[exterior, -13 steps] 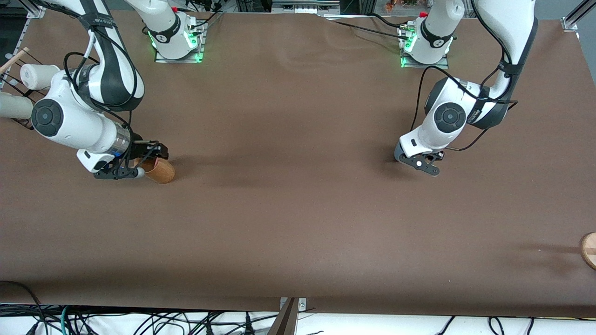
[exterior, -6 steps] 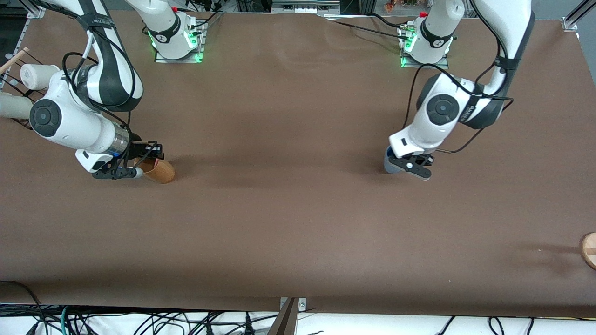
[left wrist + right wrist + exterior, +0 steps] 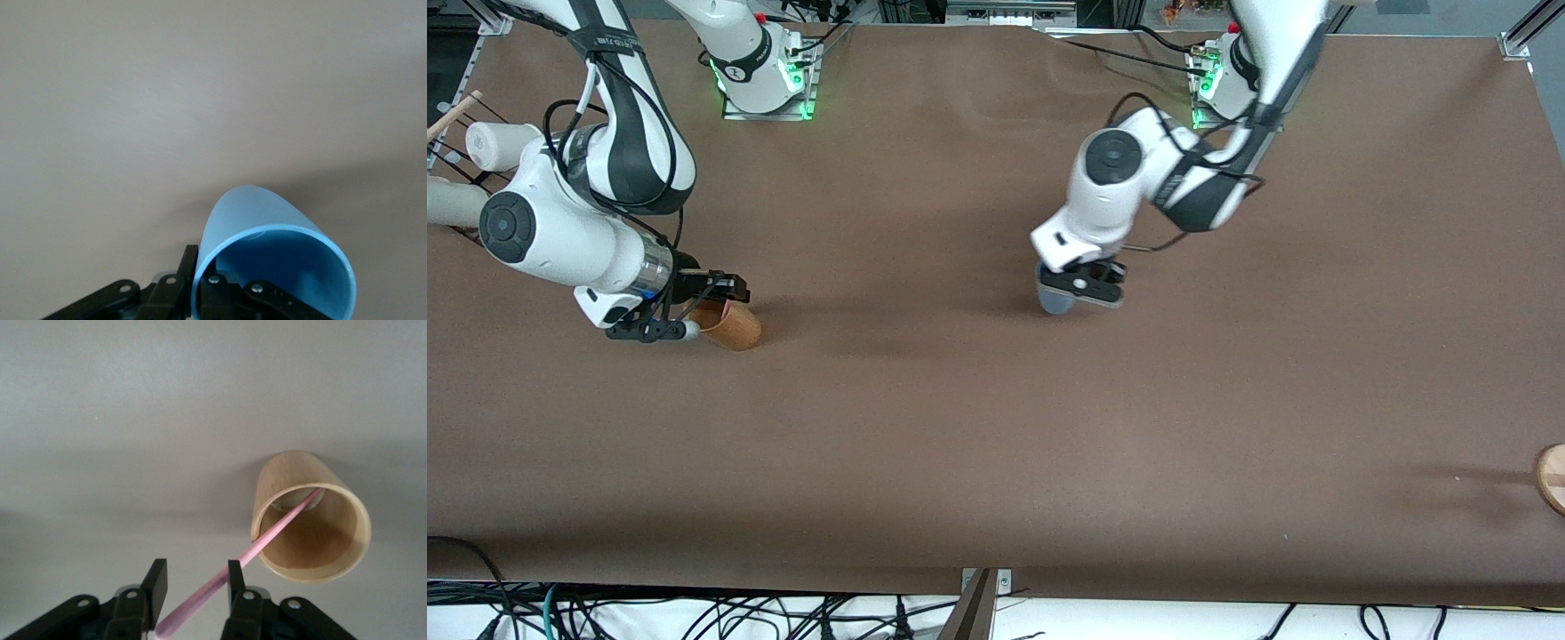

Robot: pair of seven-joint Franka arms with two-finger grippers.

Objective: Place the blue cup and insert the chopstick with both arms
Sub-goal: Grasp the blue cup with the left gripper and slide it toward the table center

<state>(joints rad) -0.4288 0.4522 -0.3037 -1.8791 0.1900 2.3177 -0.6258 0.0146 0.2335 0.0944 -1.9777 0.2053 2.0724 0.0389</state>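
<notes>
A brown matte tabletop [image 3: 978,427] fills the front view. The left arm's black two-finger gripper [image 3: 1083,286] hangs over the table's middle, at about twelve o'clock from centre, clamped on a small light-blue tapered cup [image 3: 1055,300]. At nine o'clock the right arm's black two-finger gripper [image 3: 694,309] hangs high near a tan-orange wooden-looking cup [image 3: 735,326], clear of its rim. A round wooden disc [image 3: 1552,476] peeks in at four o'clock.
</notes>
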